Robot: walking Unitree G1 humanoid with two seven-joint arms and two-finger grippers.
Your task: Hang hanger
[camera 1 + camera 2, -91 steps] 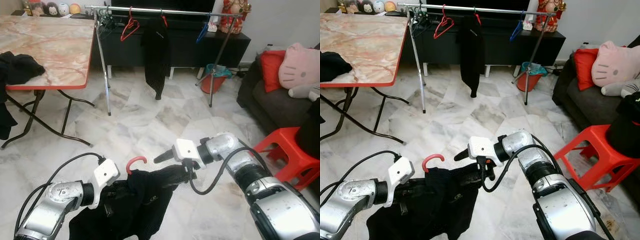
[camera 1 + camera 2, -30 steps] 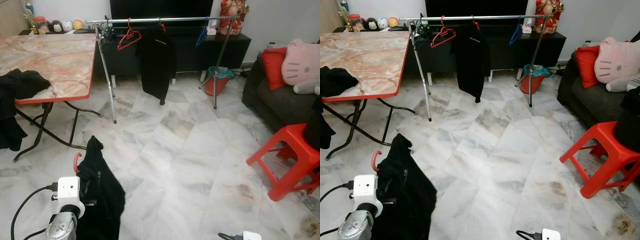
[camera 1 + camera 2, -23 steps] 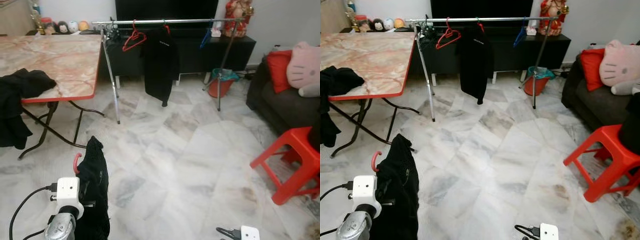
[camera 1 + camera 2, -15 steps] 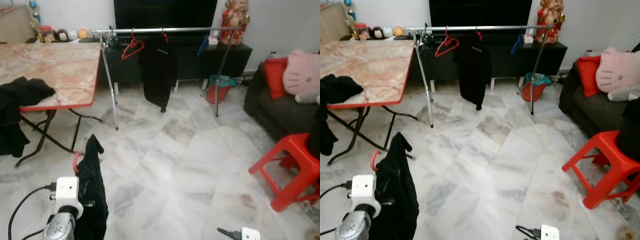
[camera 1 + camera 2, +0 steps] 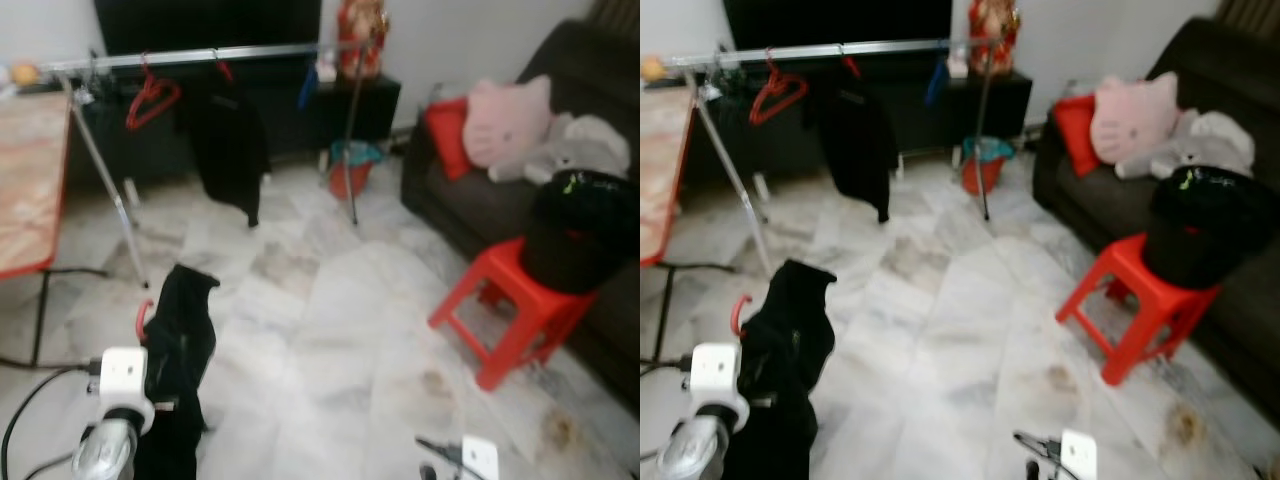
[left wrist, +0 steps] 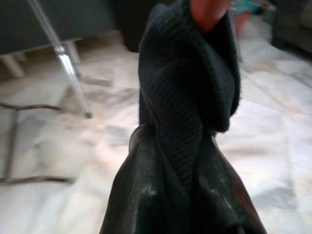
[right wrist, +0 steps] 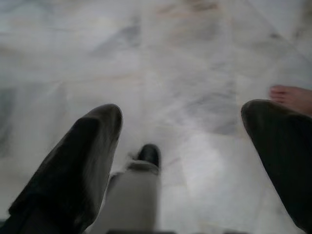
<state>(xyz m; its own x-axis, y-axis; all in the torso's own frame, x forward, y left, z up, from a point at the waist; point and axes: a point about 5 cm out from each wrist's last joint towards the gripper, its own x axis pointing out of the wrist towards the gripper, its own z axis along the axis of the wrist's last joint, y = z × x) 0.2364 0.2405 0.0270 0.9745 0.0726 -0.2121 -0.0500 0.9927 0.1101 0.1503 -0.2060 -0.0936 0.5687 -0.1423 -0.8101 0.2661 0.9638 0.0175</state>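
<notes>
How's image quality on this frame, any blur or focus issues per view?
Left and right eye views: motion-blurred throughout, clothes rack and red stool smeared. Left wrist view: black garment fairly sharp, floor behind soft. Right wrist view: black fingers out of focus, marble floor hazy.

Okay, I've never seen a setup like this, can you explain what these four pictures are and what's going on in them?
This is a walking humanoid robot in a living room. The two wide pictures come from cameras on its head, looking forward and down. The other two come from cameras on its wrists. Its left gripper holds up a black garment on a red hanger; the left wrist picture shows that cloth close up. The right gripper hangs low with its fingers apart over the marble floor, and a person's bare foot shows beside it. Ahead stands a clothes rail with another black garment already hanging, plus a red stool and a sofa.
</notes>
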